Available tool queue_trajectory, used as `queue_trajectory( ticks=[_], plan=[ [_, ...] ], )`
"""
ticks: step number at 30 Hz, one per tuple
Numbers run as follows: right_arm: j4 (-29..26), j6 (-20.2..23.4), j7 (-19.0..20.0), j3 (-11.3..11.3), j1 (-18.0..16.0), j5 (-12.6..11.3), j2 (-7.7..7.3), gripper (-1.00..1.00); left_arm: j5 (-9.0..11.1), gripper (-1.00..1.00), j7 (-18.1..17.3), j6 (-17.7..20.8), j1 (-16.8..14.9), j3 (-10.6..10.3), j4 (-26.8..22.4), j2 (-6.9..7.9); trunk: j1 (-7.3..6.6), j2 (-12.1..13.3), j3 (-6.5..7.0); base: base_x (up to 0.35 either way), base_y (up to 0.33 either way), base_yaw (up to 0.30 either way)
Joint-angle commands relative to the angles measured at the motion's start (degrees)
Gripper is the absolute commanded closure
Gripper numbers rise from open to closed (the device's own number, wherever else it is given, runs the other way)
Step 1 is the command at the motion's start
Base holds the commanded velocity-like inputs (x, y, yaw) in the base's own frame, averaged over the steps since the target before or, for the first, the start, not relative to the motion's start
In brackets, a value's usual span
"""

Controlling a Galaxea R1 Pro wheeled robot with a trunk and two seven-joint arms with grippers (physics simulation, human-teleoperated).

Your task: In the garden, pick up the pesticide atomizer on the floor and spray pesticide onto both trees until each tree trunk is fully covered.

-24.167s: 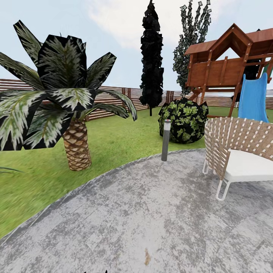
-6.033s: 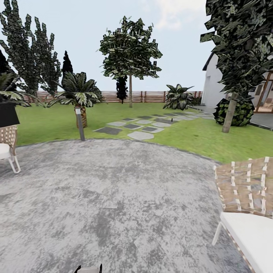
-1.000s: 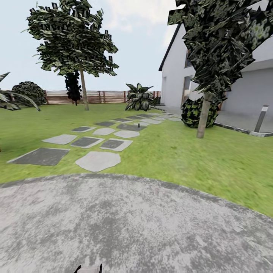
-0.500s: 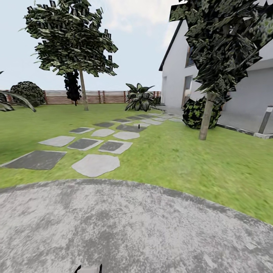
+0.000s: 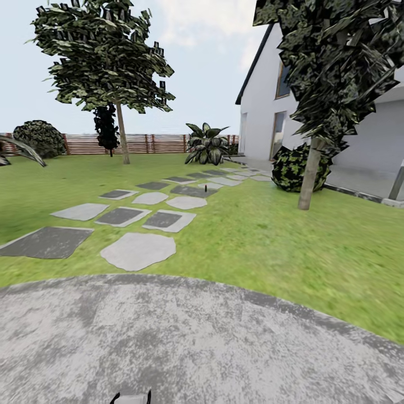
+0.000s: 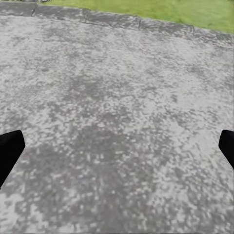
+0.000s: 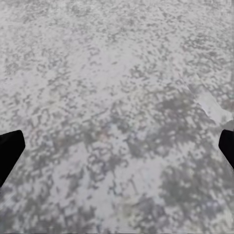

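Both wrist views show grey stone paving [image 6: 117,122] between dark fingertips [image 6: 9,151] set wide apart, holding nothing. Beyond the paving's curved edge lie grass [image 5: 269,241] and stepping stones [image 5: 137,249]. The pesticide atomizer [image 5: 206,187], a tiny dark speck, stands among the farther stones. 2 trees [image 5: 307,179] [image 5: 120,132] rise beyond.

No words, numbers or signs to read. White house wall [image 5: 370,146] plain. Wooden fence [image 5: 157,143] plain. Grey paving [image 5: 185,336] plain, no marks.
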Motion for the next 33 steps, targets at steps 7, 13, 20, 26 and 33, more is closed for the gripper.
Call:
queue_trajectory(
  ticks=[7,13,20,26,33],
  plan=[
    [0.0,-0.2,0.1,-0.1,0.0,-0.1,0.01,-1.00,0.2,-1.00,0.0,-0.2,0.0,0.0,0.0,-0.01,0.02,0.0,-0.06,0.327,0.000,0.000],
    [0.0,-0.2,0.1,-0.1,0.0,-0.1,0.01,-1.00,0.2,-1.00,0.0,-0.2,0.0,0.0,0.0,-0.02,0.02,0.0,-0.06,0.327,0.000,0.000],
    [0.0,-0.2,0.1,-0.1,0.0,-0.1,0.01,-1.00,0.2,-1.00,0.0,-0.2,0.0,0.0,0.0,-0.02,0.02,0.0,-0.06,0.327,0.000,0.000],
    [0.0,-0.2,0.1,-0.1,0.0,-0.1,0.01,-1.00,0.2,-1.00,0.0,-0.2,0.0,0.0,0.0,-0.01,0.02,0.0,-0.06,0.327,0.000,0.000],
    [0.0,-0.2,0.1,-0.1,0.0,-0.1,0.01,-1.00,0.2,-1.00,0.0,-0.2,0.0,0.0,0.0,-0.01,0.02,0.0,-0.06,0.327,0.000,0.000]
  ],
)
